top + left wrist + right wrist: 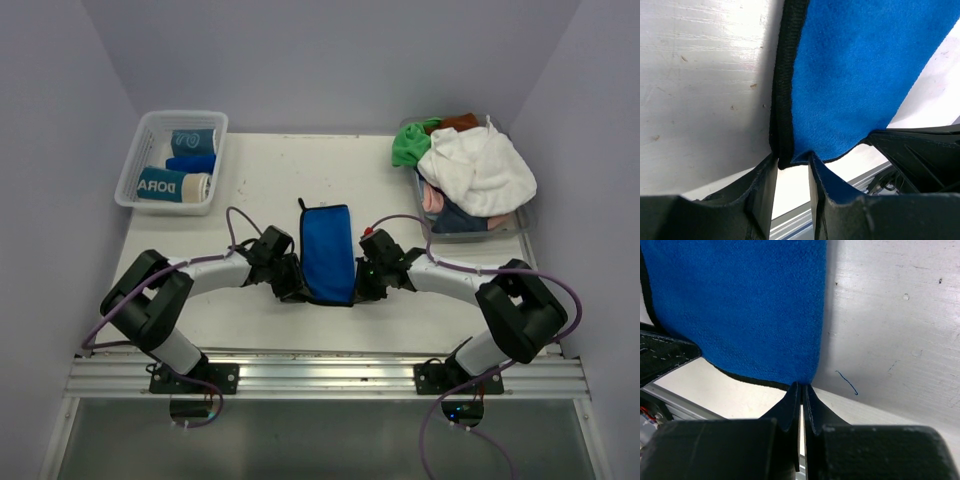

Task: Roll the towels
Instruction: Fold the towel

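Around your blue towel [327, 252] lie only bare table [250, 180] and, in the right wrist view, a short blue thread [847, 382] just at 3 o'clock of the towel's near corner. The towel is a long folded strip at the table's centre, running 12 to 6 o'clock, with a black loop [302, 205] at its 11 o'clock corner.

Your two wrists flank its near end. The left gripper [793, 161] stands partly apart, the black-hemmed 7 o'clock corner between its tips. Whether it pinches, you cannot tell. The right gripper [800, 386] is closed to a slit, tips touching the 5 o'clock corner.

At 10 o'clock, the basket [133, 165] holds three rolls: a teal one [192, 141], a blue one [190, 163] and a lettered one [172, 185]. At 2 o'clock, the bin [500, 231] is heaped with loose towels: white [475, 170] on top, with green [412, 143], brown [458, 122] and pink [432, 200] at its edges.
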